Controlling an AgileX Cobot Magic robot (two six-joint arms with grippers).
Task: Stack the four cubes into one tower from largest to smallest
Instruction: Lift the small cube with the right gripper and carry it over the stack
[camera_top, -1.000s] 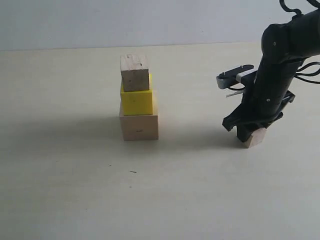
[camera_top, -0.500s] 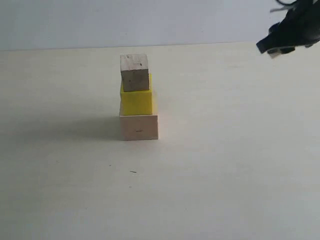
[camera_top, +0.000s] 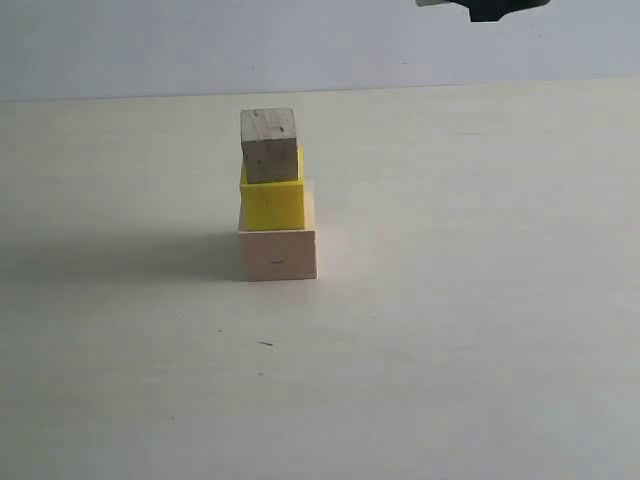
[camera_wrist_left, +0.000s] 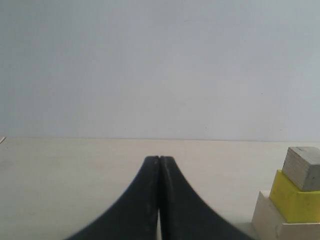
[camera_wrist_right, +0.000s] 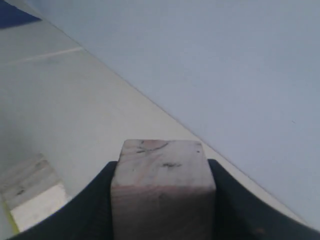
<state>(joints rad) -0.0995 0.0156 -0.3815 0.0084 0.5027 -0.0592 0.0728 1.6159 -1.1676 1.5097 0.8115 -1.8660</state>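
Three cubes stand in a column on the table: the large pale wooden cube (camera_top: 278, 254) at the base, the yellow cube (camera_top: 272, 203) on it, a small brownish wooden cube (camera_top: 269, 145) on top. My right gripper (camera_wrist_right: 162, 169) is shut on the smallest pale cube (camera_wrist_right: 162, 192), held high in the air. Only a dark scrap of that gripper (camera_top: 482, 8) shows at the exterior view's upper edge, right of the column. The column's top cube (camera_wrist_right: 31, 190) lies far below it. My left gripper (camera_wrist_left: 159, 160) is shut and empty, high above the table, beside the small brownish cube (camera_wrist_left: 302, 167).
The pale table (camera_top: 450, 330) spreads bare round the column, with a plain grey-white wall (camera_top: 200, 45) behind it. A blue patch (camera_wrist_right: 12, 14) shows at the far edge in the right wrist view.
My right gripper has lifted the smallest cube off the table at the right, risen steeply and drifted left, leaving most of the exterior view. The three-cube column has not moved.
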